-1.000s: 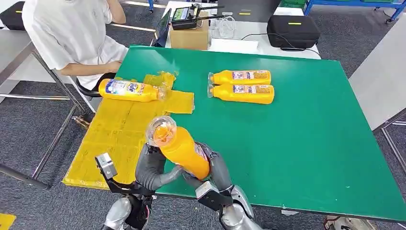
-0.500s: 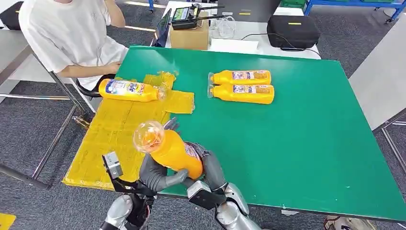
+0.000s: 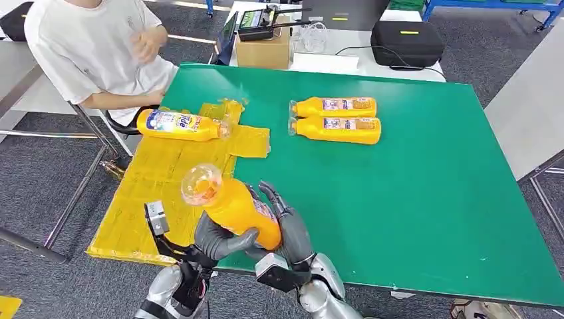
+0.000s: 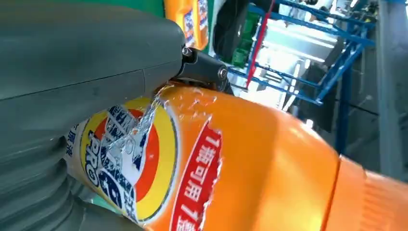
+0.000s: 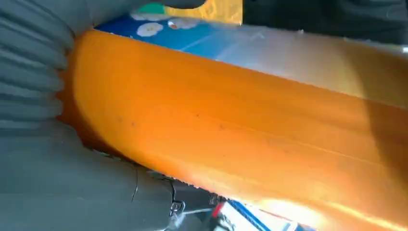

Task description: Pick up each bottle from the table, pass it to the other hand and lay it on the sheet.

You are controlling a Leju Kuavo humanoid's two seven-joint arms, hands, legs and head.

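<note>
An orange bottle [image 3: 243, 212] with a clear cap hangs tilted over the table's near edge, cap toward the yellow sheet [image 3: 156, 179]. My left hand [image 3: 216, 240] grips it from below around its lower body, and its thumb lies over the label [image 4: 120, 159]. My right hand [image 3: 286, 226] stands beside the bottle's right side with fingers straightened and spread. Close in the right wrist view, the bottle [image 5: 240, 120] runs across that palm [image 5: 57, 183]. Another orange bottle [image 3: 181, 124] lies on the sheet's far end. Two more bottles [image 3: 336, 107] [image 3: 339, 129] lie side by side on the green table [image 3: 412, 199].
A person in a white shirt [image 3: 93, 46] sits at the table's far left corner, one hand raised. A cardboard box [image 3: 264, 48] and a black case [image 3: 407, 41] stand on the table behind. The sheet overhangs the table's left edge.
The held bottle has shifted left and slightly down. My right hand's fingers have uncurled from it while the left hand has closed on it. The person's raised hand has come down to chest height.
</note>
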